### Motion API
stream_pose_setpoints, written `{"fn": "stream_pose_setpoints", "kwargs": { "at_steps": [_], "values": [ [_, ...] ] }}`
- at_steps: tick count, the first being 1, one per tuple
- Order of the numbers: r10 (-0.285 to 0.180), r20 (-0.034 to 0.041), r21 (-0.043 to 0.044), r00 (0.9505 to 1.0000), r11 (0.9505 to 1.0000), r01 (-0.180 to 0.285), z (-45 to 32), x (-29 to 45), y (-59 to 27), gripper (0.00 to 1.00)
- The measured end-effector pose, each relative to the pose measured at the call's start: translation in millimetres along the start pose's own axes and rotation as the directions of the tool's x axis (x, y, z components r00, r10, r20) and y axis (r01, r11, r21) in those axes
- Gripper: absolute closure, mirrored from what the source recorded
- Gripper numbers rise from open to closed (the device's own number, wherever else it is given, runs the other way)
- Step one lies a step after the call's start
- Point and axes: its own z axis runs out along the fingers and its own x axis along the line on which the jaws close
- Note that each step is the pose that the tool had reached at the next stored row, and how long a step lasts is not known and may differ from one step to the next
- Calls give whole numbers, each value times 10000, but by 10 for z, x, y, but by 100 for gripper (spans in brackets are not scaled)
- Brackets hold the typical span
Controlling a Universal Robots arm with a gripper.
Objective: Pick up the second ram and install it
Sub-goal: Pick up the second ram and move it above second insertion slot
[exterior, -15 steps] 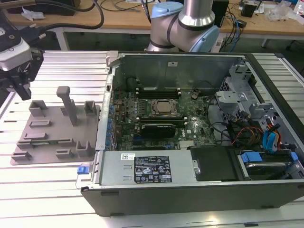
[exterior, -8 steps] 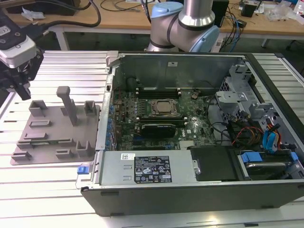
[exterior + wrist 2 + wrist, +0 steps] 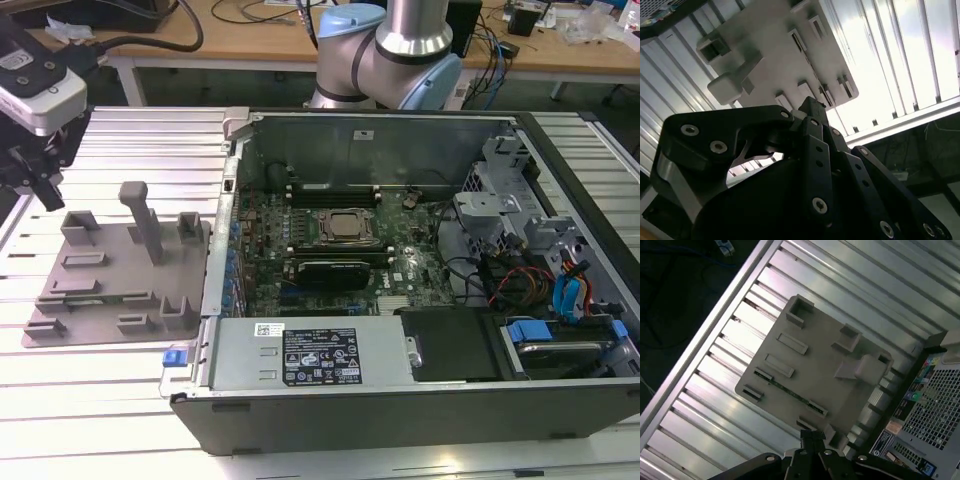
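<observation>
Gripper [image 3: 811, 436] fingers clenched, empty, above grey tray [image 3: 815, 347]. Second ram [image 3: 790, 391] sits on edge in tray slot just ahead of fingertips, not touching. Tall post [image 3: 140, 215] stands beyond ram; open PC case [image 3: 400, 260] alongside tray.

grey plastic tray with upright posts [image 3: 100, 270] on ribbed aluminium table [image 3: 100, 400] | open black computer case [image 3: 450, 410] just beside, exterior view's right | black gripper [image 3: 42, 188] near tray's left corner

A robotics workshop: an opened computer case [image 3: 400, 415] on a slotted aluminium table [image 3: 100, 400], with cable-strewn wooden benches [image 3: 240, 35] behind.
</observation>
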Motion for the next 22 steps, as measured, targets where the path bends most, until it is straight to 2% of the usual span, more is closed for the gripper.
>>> {"fn": "stream_pose_setpoints", "kwargs": {
  "at_steps": [5,11,13,15,17,22],
  "values": [
    [-528,-23,-14,9986,9986,528,0,0,0,92],
    [-1356,-58,-37,9908,9908,1356,0,0,0,92],
    [-1629,-69,-46,9866,9866,1629,0,0,0,92],
    [-2100,-88,-61,9777,9777,2099,0,0,0,92],
    [-2270,-95,-67,9739,9739,2269,0,0,0,92],
    [-2831,-116,-88,9590,9591,2830,0,0,0,92]
  ]
}}
